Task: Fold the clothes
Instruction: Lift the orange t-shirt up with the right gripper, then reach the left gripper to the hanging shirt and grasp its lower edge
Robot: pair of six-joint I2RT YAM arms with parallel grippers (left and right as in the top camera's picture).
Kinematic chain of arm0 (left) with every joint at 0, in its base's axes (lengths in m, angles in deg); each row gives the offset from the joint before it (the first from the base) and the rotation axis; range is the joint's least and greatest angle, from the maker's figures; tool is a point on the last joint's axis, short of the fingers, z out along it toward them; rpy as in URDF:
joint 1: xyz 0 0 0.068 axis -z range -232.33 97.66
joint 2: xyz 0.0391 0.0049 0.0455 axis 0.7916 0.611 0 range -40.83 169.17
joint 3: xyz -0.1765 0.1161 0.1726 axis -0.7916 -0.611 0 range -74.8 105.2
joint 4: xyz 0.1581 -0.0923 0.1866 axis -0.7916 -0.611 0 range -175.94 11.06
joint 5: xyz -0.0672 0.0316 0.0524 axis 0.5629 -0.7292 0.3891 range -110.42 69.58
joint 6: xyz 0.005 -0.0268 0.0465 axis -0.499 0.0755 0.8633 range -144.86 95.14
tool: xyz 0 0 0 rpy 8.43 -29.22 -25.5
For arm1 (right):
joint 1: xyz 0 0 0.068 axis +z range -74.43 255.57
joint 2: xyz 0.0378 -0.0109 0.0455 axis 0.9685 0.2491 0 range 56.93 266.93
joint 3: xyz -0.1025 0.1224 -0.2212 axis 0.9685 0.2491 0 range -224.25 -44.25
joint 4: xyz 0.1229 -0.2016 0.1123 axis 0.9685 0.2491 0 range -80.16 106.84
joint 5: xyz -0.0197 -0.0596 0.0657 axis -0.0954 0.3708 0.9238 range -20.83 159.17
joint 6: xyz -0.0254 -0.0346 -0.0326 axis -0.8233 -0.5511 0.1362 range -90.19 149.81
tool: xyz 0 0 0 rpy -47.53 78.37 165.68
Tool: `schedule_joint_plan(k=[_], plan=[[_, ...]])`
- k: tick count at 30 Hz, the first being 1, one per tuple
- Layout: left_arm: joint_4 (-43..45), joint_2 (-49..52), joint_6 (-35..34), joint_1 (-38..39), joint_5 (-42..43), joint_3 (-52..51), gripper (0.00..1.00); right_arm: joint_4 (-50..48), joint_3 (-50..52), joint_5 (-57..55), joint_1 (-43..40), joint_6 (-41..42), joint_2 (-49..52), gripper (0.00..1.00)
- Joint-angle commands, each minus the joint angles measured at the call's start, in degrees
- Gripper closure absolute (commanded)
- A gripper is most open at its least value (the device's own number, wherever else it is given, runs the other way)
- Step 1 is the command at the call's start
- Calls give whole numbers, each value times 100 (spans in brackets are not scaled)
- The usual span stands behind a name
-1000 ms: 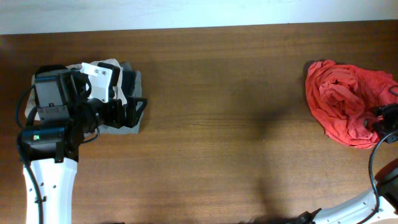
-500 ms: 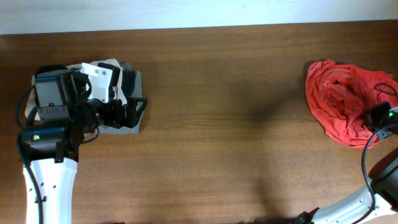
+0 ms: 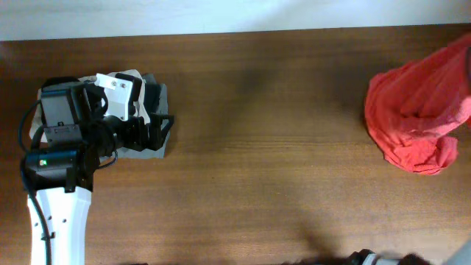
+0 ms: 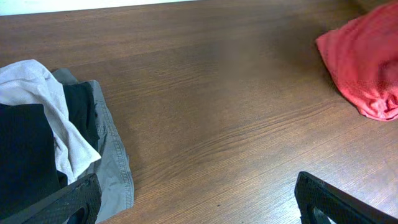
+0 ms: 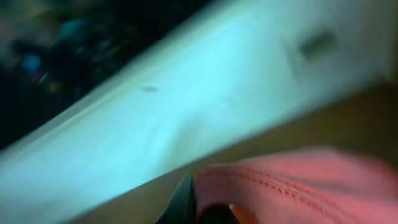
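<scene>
A brown wooden table (image 3: 265, 169) is seen from above. At its left end sits a pile of folded garments (image 3: 156, 149) in black, beige and grey. The left arm (image 3: 57, 158) hangs over this pile and hides much of it. The left fingers (image 3: 163, 124) reach just past the pile's right edge and are spread wide open, holding nothing.

In the left wrist view the pile (image 4: 109, 158) fills the lower left, with the grey layer lowest, beige above it and black on top. The two left fingers (image 4: 74, 199) show as dark tips in the bottom corners, far apart, with bare table (image 4: 217, 93) between them.

Far to the right of the pile, across a long stretch of wood, is the red-orange T-shirt (image 3: 416, 110). It is bunched, not flat. Its bulk rests on the table on the side nearest the pile. Its long axis runs diagonally, away from the pile, up towards the far right corner, where the cloth narrows and leaves the picture. The left wrist view shows the same shirt (image 4: 367, 62) as a rounded red mass at the far right.

The right wrist view is heavily blurred. Red fabric with a stitched hem (image 5: 298, 186) lies right against the dark right fingers (image 5: 185, 200). They are closed on the cloth.
</scene>
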Motion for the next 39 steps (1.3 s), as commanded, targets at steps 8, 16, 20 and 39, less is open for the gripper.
schedule_joint_plan(k=[8, 16, 20, 39], plan=[[35, 0, -33, -26, 116, 81, 1, 243, -796, 133, 1766, -1241, -481, 96], [105, -109, -31, -26, 299, 166, 1, 385, -809, 262, 2271, -1244, -710, 96], [452, -151, -33, -24, 1147, 166, 11, 533, -807, 260, 2487, -1241, -699, 96], [1381, 11, 1405, 2715, 1152, 166, 7, 501, -809, 334, 3528, -992, -527, 96]])
